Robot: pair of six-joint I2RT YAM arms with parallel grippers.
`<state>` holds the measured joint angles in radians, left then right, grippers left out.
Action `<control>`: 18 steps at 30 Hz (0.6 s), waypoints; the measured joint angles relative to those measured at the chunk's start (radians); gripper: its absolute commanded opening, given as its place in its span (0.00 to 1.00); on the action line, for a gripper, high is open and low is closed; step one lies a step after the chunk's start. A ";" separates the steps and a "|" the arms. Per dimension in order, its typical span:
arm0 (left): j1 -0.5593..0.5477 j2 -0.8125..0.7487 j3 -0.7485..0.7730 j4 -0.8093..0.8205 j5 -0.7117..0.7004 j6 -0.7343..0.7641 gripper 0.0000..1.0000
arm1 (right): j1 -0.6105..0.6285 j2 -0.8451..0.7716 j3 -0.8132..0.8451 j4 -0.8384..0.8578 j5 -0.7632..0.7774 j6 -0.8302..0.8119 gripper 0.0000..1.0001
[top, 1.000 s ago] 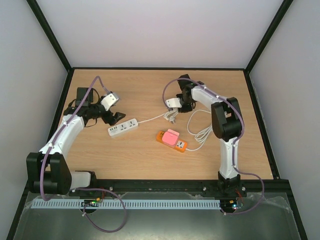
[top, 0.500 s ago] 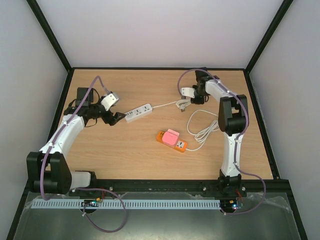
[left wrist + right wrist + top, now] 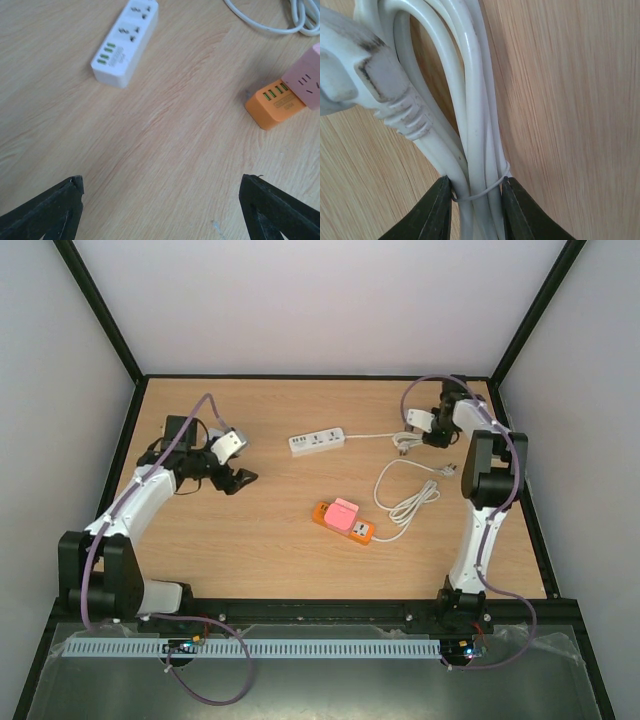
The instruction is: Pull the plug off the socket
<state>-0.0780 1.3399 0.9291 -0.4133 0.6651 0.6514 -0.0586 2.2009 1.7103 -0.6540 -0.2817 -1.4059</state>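
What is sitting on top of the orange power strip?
A pink plug sits on the orange power strip, covering much of its top. The sockets and pins beneath it cannot be seen.

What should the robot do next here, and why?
Probably open the right pincer and drop the white cord bundle: the pink adapter plug still sits in the orange socket strip, and the left pincer is open and holds nothing.

No readable text, label or number anywhere.
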 measured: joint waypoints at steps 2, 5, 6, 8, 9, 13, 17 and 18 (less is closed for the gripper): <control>-0.021 0.017 0.000 -0.006 -0.001 0.004 0.87 | -0.034 -0.002 -0.004 0.005 0.000 -0.005 0.26; -0.048 0.035 -0.003 -0.011 -0.002 0.012 0.87 | -0.082 -0.002 -0.005 0.010 0.000 -0.009 0.26; -0.055 0.039 -0.007 -0.011 -0.003 0.015 0.87 | -0.102 -0.002 -0.006 0.011 0.000 -0.011 0.26; -0.071 0.047 -0.016 -0.016 -0.004 0.024 0.87 | -0.136 -0.003 -0.009 0.015 0.000 -0.014 0.26; -0.080 0.054 -0.016 -0.022 -0.004 0.031 0.87 | -0.153 -0.005 -0.013 0.019 0.000 -0.017 0.27; -0.108 0.092 -0.016 -0.029 -0.003 0.056 0.86 | -0.220 -0.014 -0.031 0.036 0.000 -0.026 0.27; -0.134 0.133 -0.016 -0.032 -0.003 0.068 0.87 | -0.267 -0.032 -0.061 0.054 0.001 -0.031 0.28; -0.141 0.140 -0.016 -0.032 -0.003 0.070 0.86 | -0.276 -0.035 -0.067 0.056 0.001 -0.031 0.29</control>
<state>-0.2192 1.4803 0.9134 -0.4450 0.6617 0.7212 -0.3344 2.1658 1.6432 -0.5976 -0.2806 -1.4372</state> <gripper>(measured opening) 0.866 0.273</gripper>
